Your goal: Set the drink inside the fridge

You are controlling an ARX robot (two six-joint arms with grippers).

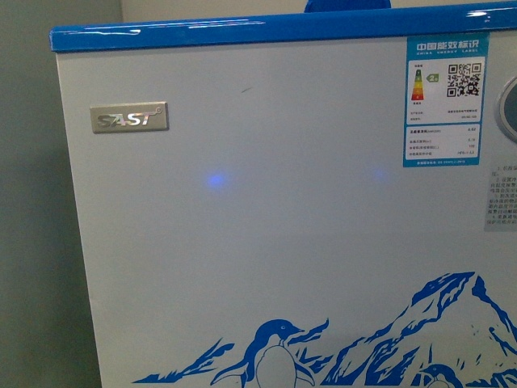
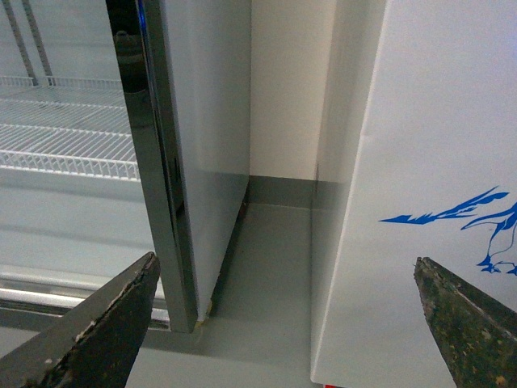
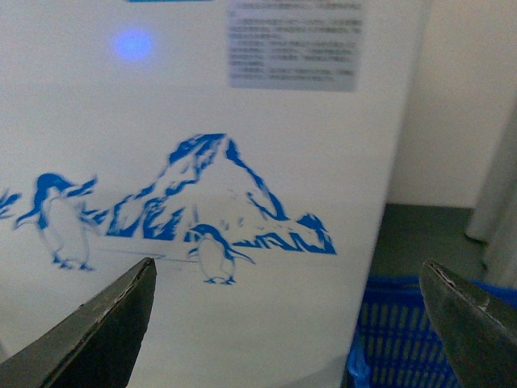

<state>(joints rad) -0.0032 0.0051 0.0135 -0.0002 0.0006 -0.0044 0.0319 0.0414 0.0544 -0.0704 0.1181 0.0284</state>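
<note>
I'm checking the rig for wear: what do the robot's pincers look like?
Only finger tips show, in the wrist views. The left pincer has two dark, wedge-shaped fingers, scuffed, with pale chips along the edges. The right pincer has matching dark grey wedges, smoother-looking. No cables, markings or arm links are visible.

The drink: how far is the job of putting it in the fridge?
Nothing looks done. The robot faces the fridge front, and no drink is in view. The left claw and right claw are open and empty. Finding, grasping and placing the drink all remain.
</note>
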